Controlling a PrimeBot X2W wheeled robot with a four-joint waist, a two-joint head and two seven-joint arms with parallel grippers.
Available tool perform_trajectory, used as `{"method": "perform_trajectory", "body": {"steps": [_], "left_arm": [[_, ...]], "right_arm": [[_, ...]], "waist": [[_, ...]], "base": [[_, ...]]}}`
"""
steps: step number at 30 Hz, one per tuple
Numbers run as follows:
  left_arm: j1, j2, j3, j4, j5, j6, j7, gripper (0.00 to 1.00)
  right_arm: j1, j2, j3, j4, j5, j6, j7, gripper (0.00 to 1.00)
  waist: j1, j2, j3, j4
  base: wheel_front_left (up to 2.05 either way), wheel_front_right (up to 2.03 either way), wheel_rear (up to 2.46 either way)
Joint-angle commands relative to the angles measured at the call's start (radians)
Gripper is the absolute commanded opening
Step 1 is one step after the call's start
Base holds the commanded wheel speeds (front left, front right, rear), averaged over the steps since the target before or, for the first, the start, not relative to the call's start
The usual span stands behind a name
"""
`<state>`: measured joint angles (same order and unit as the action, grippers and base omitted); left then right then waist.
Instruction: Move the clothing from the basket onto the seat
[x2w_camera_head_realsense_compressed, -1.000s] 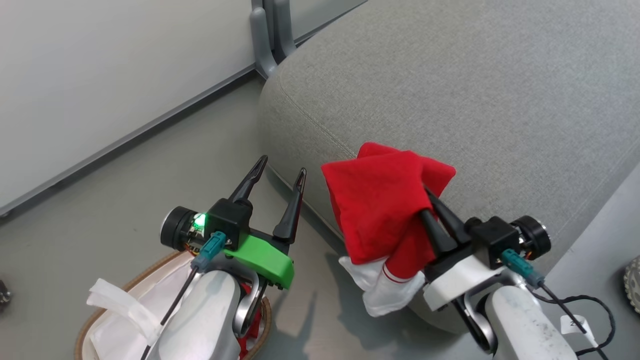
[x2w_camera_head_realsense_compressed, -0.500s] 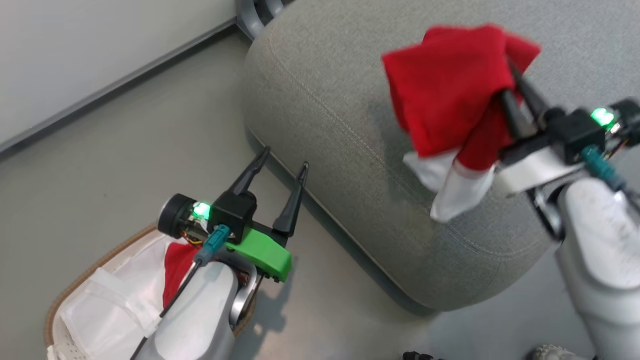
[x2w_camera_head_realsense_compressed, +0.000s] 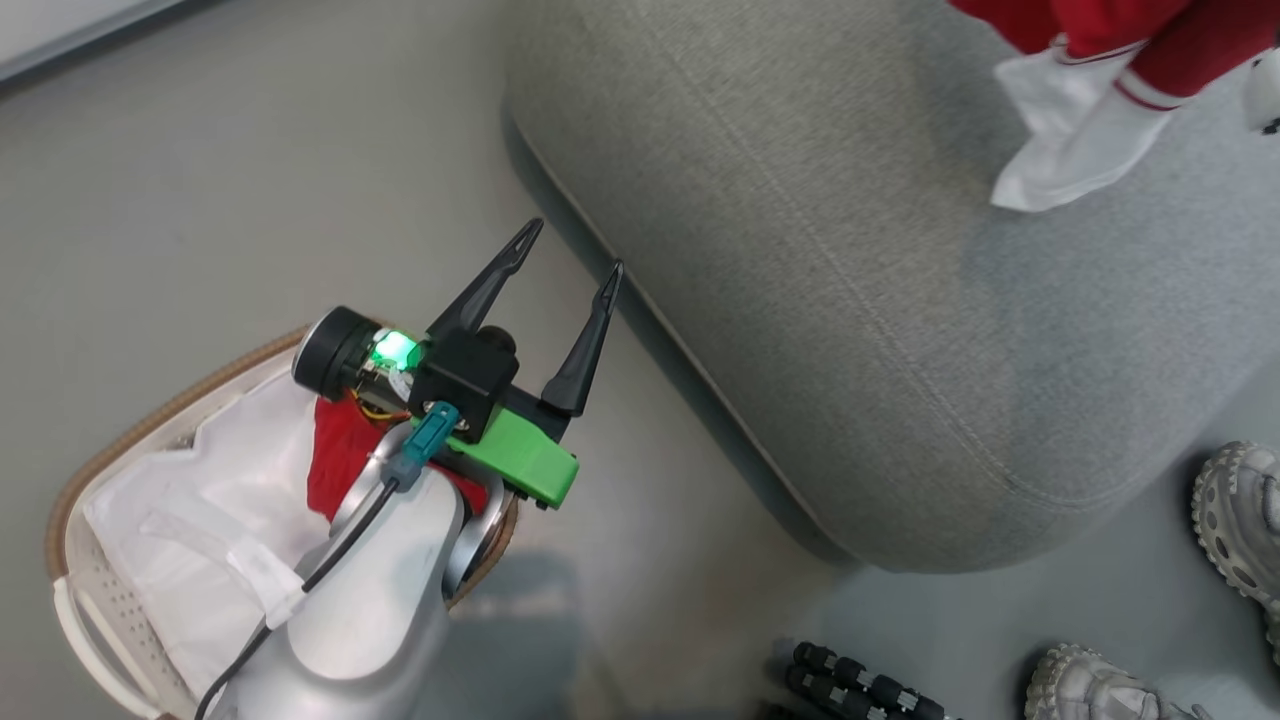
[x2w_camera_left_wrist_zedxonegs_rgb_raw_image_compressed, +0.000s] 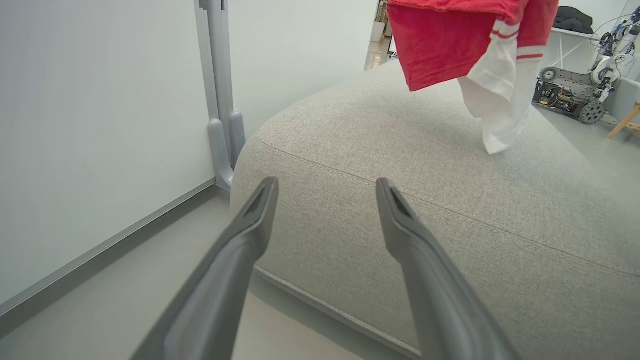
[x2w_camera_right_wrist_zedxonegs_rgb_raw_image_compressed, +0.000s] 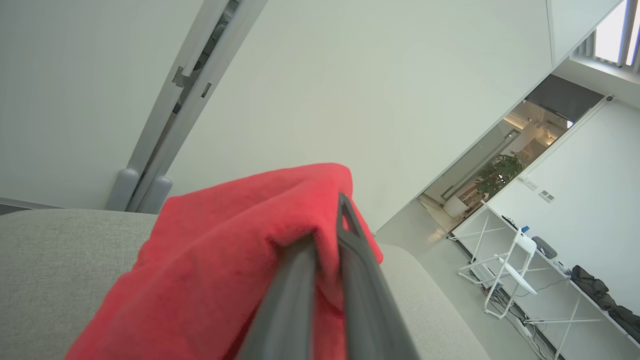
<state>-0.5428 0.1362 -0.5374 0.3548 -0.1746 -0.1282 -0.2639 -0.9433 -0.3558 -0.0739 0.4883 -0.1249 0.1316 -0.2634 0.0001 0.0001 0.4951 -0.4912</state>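
Head view: clothing (x2w_camera_head_realsense_compressed: 332, 468) inside basket (x2w_camera_head_realsense_compressed: 104, 608)

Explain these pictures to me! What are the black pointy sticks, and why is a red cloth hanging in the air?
This is a robot with two arms. Each ends in a gripper: two long dark fingers that pinch. One picture looks down from its head; the other two look along each wrist. The right gripper is shut on a red and white garment, holding it over the grey seat. The left gripper is open and empty, near the white basket on the floor. More red clothing lies in the basket.
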Motion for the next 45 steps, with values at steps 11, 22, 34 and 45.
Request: {"method": "perform_trajectory", "body": {"steps": [11, 22, 34, 45], "left_arm": [[-0.104, 0.033, -0.034, -0.025, -0.005, -0.004, -0.001, 1.00], [-0.062, 0.035, -0.005, -0.003, -0.015, -0.004, -0.001, 1.00], [0.030, 0.006, 0.093, 0.028, -0.018, 0.005, -0.001, 1.00], [0.131, -0.042, 0.231, 0.018, 0.002, 0.015, -0.001, 1.00]], "right_arm": [[-0.056, 0.029, -0.189, 0.191, -0.064, -0.002, -0.002, 0.00], [0.119, 0.132, -0.312, 0.243, -0.097, -0.002, -0.001, 0.98], [0.317, 0.198, -0.271, 0.136, -0.028, -0.002, -0.001, 1.00], [0.402, 0.234, -0.146, 0.014, 0.067, -0.002, -0.001, 1.00]], "waist": [[-0.0001, -0.0001, 0.192, 0.139], [-0.0001, -0.0001, 0.147, 0.124], [-0.0001, -0.0001, -0.007, 0.085], [-0.0001, -0.0001, -0.126, 0.171]], "base": [[0.00, 0.00, 0.00], [0.00, 0.00, 0.00], [0.00, 0.00, 0.00], [0.00, 0.00, 0.00]]}}
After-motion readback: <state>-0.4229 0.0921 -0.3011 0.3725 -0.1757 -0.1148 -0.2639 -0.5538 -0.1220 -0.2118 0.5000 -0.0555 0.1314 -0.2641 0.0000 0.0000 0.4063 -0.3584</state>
